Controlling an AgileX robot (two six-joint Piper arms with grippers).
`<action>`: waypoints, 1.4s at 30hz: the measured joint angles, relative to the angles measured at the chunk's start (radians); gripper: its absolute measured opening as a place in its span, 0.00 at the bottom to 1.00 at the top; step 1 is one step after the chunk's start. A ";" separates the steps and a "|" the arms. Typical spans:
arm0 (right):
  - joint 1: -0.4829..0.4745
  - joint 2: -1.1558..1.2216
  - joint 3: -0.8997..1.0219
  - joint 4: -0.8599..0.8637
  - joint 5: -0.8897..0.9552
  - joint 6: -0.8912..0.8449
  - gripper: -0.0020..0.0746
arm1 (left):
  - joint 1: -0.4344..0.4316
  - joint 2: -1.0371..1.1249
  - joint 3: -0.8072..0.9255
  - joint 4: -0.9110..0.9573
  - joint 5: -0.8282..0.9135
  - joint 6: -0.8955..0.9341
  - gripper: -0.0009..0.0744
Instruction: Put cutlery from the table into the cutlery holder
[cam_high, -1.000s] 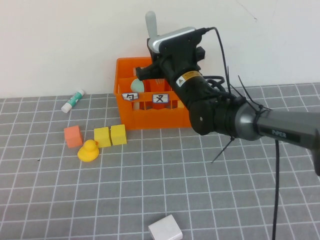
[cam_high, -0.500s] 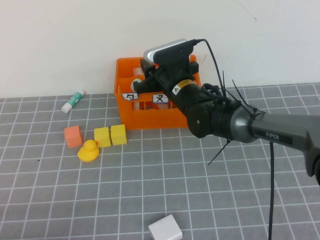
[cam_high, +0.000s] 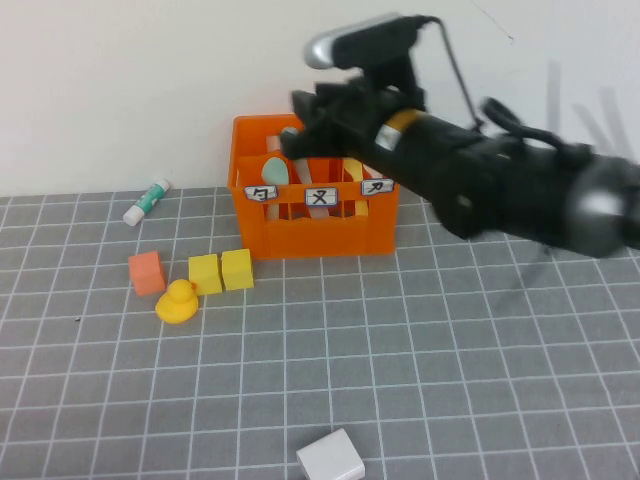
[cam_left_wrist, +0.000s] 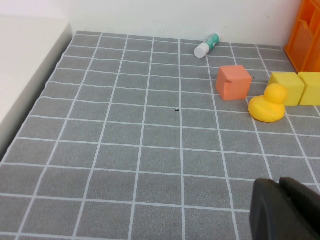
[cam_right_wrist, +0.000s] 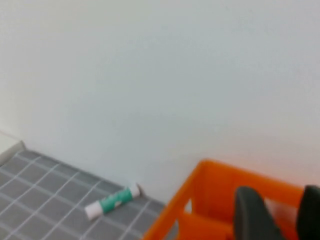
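The orange cutlery holder (cam_high: 315, 215) stands at the back of the table (cam_high: 400, 380), by the wall. The mint-green spoon (cam_high: 275, 170) and a yellow knife (cam_high: 351, 172) stand in it. A grey-green handle (cam_high: 290, 134) shows at its top by my right gripper. No cutlery lies on the table. My right gripper (cam_high: 300, 118) hovers over the holder's back rim, open and empty; its wrist view shows its two fingers apart (cam_right_wrist: 282, 215) over the orange rim (cam_right_wrist: 215, 175). My left gripper (cam_left_wrist: 286, 210) is shut and empty, low over bare tiles, and is out of the high view.
An orange cube (cam_high: 146, 272), two yellow cubes (cam_high: 222, 270) and a yellow rubber duck (cam_high: 178, 301) sit in front-left of the holder. A green-white glue stick (cam_high: 146, 201) lies by the wall. A small white box (cam_high: 330, 458) is at the front edge.
My right gripper lowered the grey-green piece into the holder, let it go, then rose and drew back to the right. All three front labels now show.
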 joint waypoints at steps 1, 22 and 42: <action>0.000 -0.032 0.045 -0.004 -0.008 0.016 0.27 | 0.000 0.000 0.000 0.000 0.000 0.000 0.01; 0.000 -0.827 0.755 -0.331 0.114 -0.039 0.02 | 0.000 0.000 0.000 0.000 0.000 -0.003 0.01; 0.000 -1.224 1.193 -0.267 0.165 -0.039 0.02 | 0.000 0.000 0.000 0.000 0.000 -0.003 0.01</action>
